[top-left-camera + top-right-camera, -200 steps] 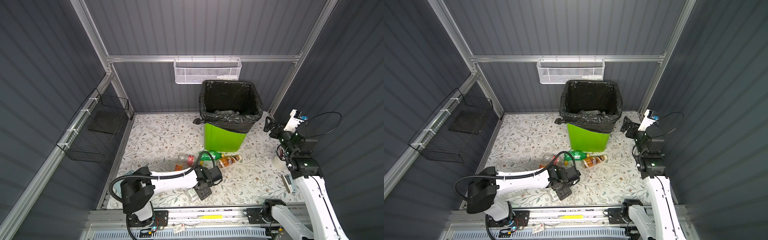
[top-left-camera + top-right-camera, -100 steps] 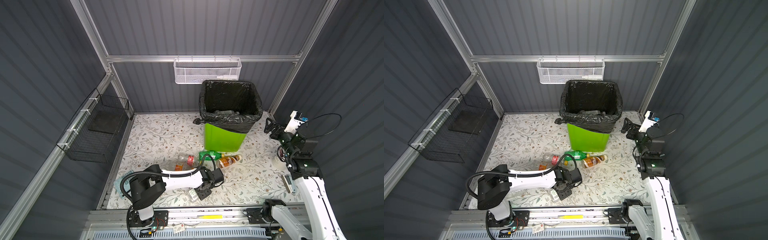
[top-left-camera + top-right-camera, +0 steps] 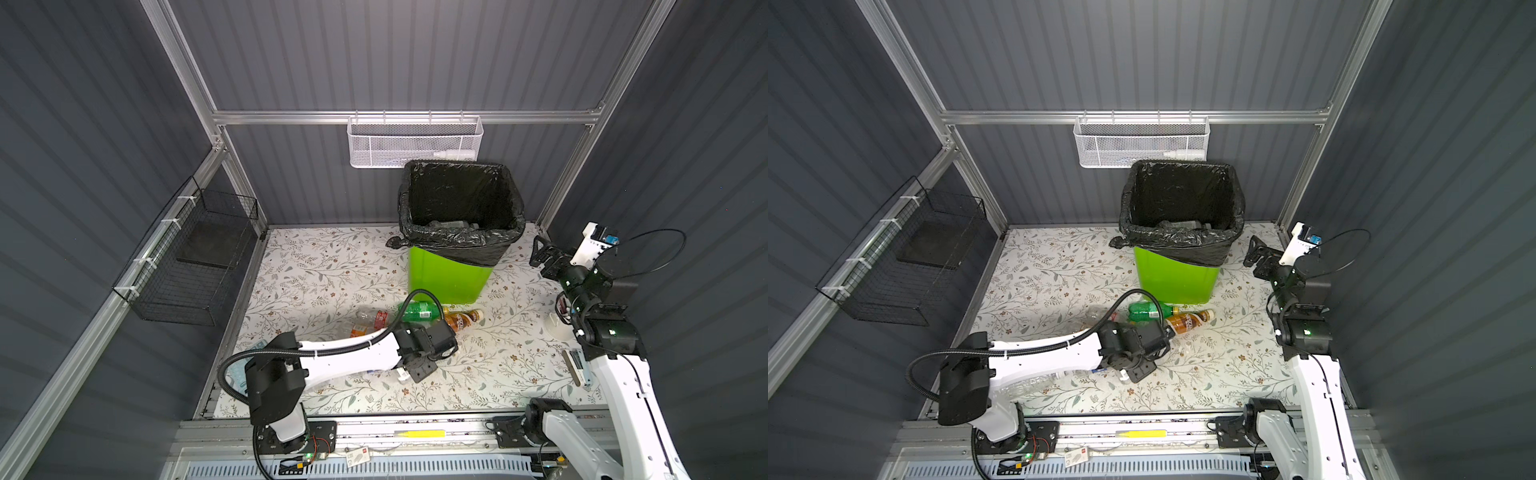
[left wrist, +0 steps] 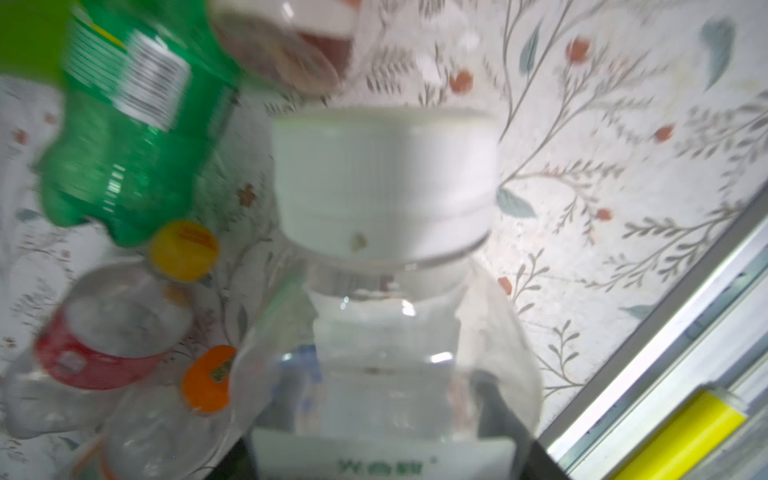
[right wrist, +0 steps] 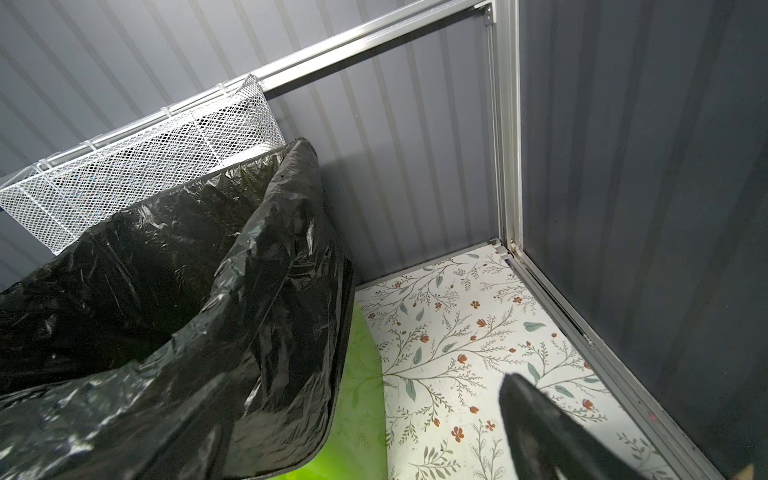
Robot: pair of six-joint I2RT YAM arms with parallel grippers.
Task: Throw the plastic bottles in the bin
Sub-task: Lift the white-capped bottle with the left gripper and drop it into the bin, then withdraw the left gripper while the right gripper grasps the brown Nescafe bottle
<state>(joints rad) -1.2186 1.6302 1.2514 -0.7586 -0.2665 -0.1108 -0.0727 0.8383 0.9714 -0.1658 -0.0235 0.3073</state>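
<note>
gripping a clear bottle (image 4: 386,332) near the worktop's (image 3: 498,374) front edge, the left hand (image 3: 415,371) holds it lying roughly along that edge, white cap (image 4: 384,183) pointing right; the right hand (image 3: 540,257) hangs open beside the bin (image 3: 449,278).

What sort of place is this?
Likely a robot test booth: dark-grey ribbed wall panels on an aluminium frame, two white robot arms mounted along the front rail, and plastic bottles lying on a floral mat beside a bright-green bin.
</note>
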